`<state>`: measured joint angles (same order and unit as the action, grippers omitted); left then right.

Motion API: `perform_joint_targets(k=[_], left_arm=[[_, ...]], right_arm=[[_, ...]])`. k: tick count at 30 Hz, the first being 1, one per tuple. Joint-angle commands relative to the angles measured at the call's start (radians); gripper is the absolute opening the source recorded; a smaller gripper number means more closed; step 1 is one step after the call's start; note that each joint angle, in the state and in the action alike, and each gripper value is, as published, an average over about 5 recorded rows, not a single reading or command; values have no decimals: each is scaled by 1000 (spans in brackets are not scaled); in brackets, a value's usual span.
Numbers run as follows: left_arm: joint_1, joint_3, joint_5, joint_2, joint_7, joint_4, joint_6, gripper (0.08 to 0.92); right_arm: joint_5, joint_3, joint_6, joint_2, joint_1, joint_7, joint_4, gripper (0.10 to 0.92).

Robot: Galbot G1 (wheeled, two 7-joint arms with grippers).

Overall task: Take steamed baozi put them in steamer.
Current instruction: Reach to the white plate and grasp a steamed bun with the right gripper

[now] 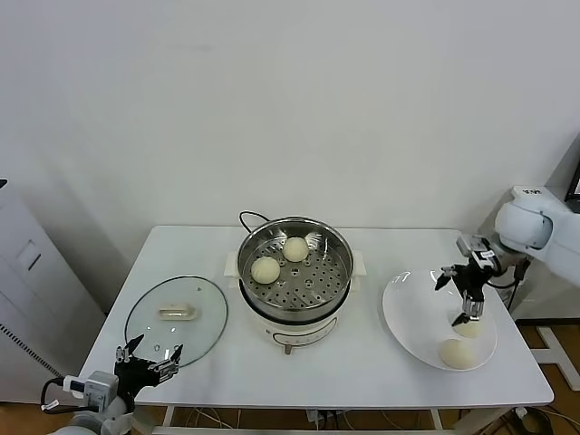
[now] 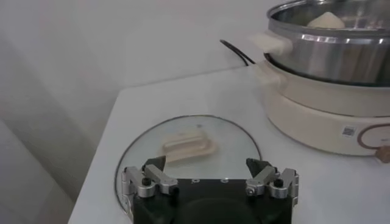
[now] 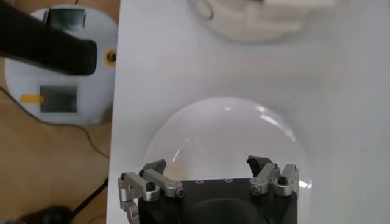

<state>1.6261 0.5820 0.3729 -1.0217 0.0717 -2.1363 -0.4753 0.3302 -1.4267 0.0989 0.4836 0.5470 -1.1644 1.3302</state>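
Note:
The steel steamer [image 1: 294,272] stands mid-table on its white base and holds two baozi [image 1: 265,269] [image 1: 294,249]. Two more baozi lie on the white plate [image 1: 408,313] at the right: one near the front [image 1: 459,353], one [image 1: 473,329] just under a fingertip. My right gripper [image 1: 455,301] hovers open and empty over the plate, above that bun. In the right wrist view my right gripper [image 3: 207,173] is open over the plate [image 3: 225,128], and no bun shows. My left gripper [image 1: 149,355] is parked open at the table's front left. The left wrist view shows the steamer [image 2: 329,49] with a baozi [image 2: 326,21].
A round glass lid [image 1: 177,313] lies flat left of the steamer, just beyond my left gripper [image 2: 209,170]; it also shows in the left wrist view [image 2: 189,143]. A black cord [image 1: 249,217] runs behind the steamer. The table's right edge is close to the plate.

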Motion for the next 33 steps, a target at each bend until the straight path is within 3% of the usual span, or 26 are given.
perform_joint_targets(k=[1, 22, 33], left_arm=[[2, 1, 0, 0, 0, -3, 0, 823], [-1, -1, 0, 6, -1, 1, -2, 823], [-3, 1, -1, 6, -1, 6, -2, 823]], right_arm=[[-115, 150, -36, -45, -221, -22, -40, 823], [-210, 310, -76, 40, -419, -37, -162, 818], [-227, 341, -70, 59, -447, -59, -185, 684]])
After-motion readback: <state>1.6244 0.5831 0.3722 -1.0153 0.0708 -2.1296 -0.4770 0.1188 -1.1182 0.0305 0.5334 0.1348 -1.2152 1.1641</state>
